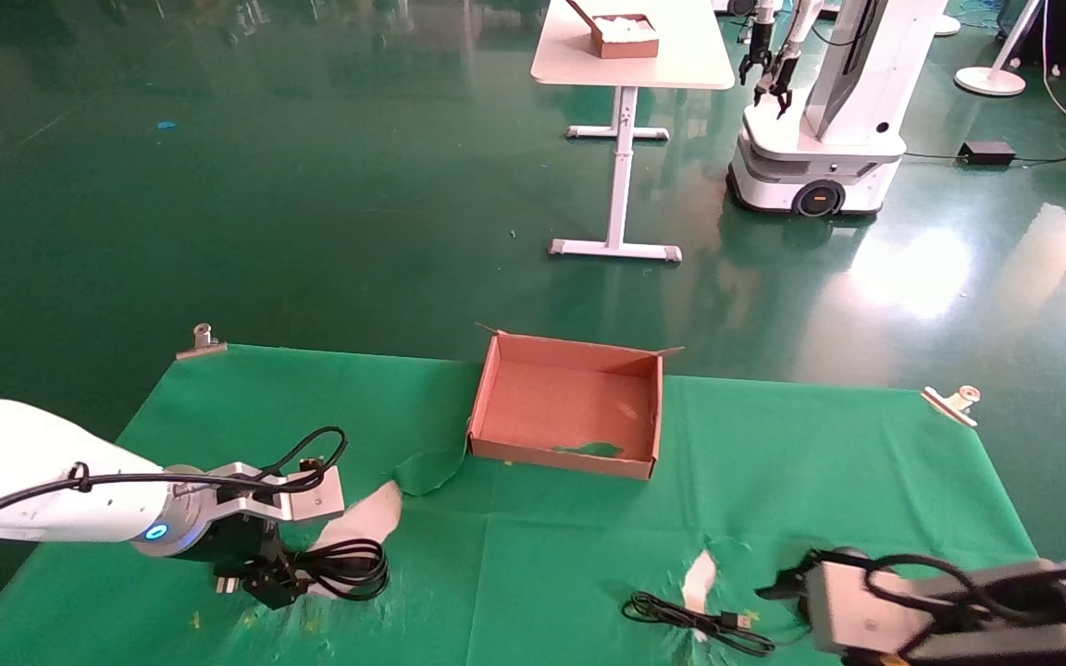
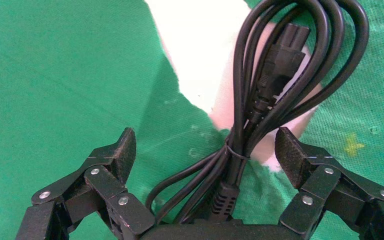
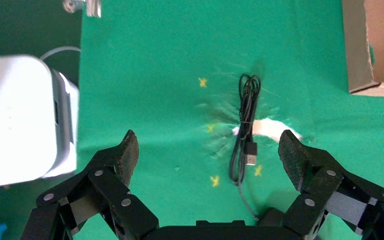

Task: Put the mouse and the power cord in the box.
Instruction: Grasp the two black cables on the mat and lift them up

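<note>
Green cloth (image 1: pixel 542 555), torn, covers the table; left claw (image 2: pixel 205 150) and right claw (image 3: pixel 207 155) spread apart.

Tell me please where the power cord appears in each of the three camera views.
Head view: the power cord lies on the green cloth at lower left, under the left gripper.
Left wrist view: it fills the middle, between the open fingers.
Right wrist view: not in it; the thin wire there belongs to the mouse.
Shared landmark: the green cloth.
</note>
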